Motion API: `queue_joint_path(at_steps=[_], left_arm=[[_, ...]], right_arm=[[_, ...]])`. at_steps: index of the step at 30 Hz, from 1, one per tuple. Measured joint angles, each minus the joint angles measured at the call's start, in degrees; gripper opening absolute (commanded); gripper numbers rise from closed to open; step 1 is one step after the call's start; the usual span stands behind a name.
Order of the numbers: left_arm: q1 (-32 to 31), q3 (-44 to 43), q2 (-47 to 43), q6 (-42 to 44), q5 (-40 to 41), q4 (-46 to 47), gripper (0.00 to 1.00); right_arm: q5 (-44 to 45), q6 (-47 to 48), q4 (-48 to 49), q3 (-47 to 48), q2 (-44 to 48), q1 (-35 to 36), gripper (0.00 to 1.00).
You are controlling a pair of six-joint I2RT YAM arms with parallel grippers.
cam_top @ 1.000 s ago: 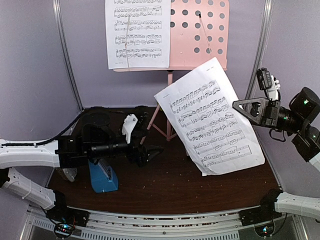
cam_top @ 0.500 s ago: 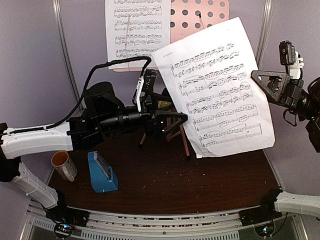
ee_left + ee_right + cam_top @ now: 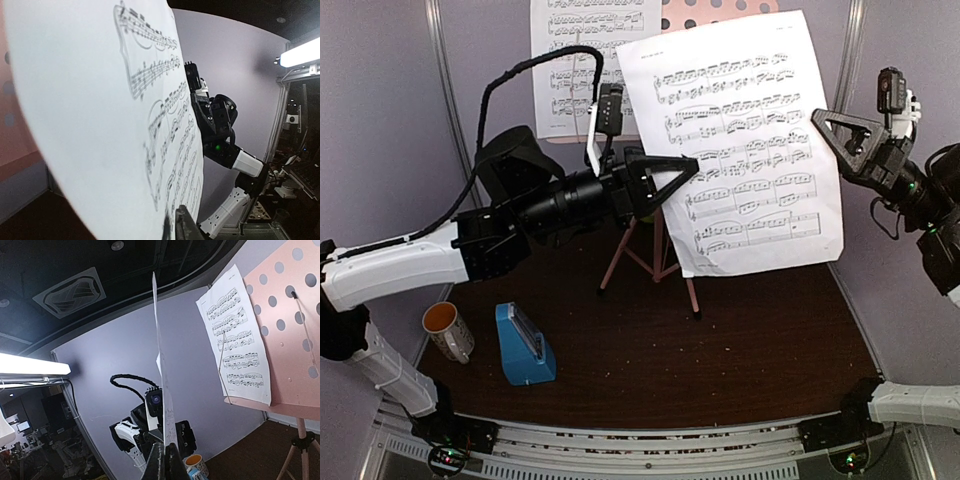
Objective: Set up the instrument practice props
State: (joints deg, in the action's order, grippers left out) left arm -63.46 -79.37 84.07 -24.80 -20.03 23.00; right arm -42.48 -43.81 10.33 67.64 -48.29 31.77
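Page (image 3: 740, 150) higher, tight between right fingers (image 3: 156, 467)

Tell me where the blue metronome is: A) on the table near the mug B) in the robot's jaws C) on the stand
A: the metronome stands on the table near the mug, while the right jaws hold only a sheet.

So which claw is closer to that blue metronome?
Left. The left claw is up high beyond the blue metronome, to its right; the right claw is much farther right, gripping the loose music page.
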Motion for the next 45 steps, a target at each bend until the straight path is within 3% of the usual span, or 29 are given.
queue_joint_path(at_steps=[6, 11, 15, 24, 34, 45], left_arm=[[-1.51, -4.79, 1.49, 0.39, 5.88, -1.49, 0.00], [-1.90, -13.73, 2.95, 1.64, 14.05, -10.01, 0.00], [-1.86, -19.58, 3.15, 2.40, 19.47, -15.23, 0.00], [-1.84, -30.71, 5.38, 0.61, 25.53, -30.14, 0.00], [-0.87, -41.68, 7.34, -2.25, 34.10, -44.65, 0.00], [11.21, -51.23, 10.23, 0.94, 33.77, -53.37, 0.00]], right_arm=[[4.59, -0.02, 4.90, -0.72, -1.29, 0.00, 0.03], [9.14, 1.90, 2.78, -0.13, -2.47, 0.00, 0.48], [15.72, 4.98, -3.72, 2.75, -3.04, -0.02, 0.65], [31.69, 14.62, -23.82, 23.82, -10.32, -0.26, 0.67], [36.11, 21.44, -38.93, 35.89, -20.59, -0.28, 0.66], [37.24, 25.94, -46.16, 56.52, -38.34, 0.15, 0.65]])
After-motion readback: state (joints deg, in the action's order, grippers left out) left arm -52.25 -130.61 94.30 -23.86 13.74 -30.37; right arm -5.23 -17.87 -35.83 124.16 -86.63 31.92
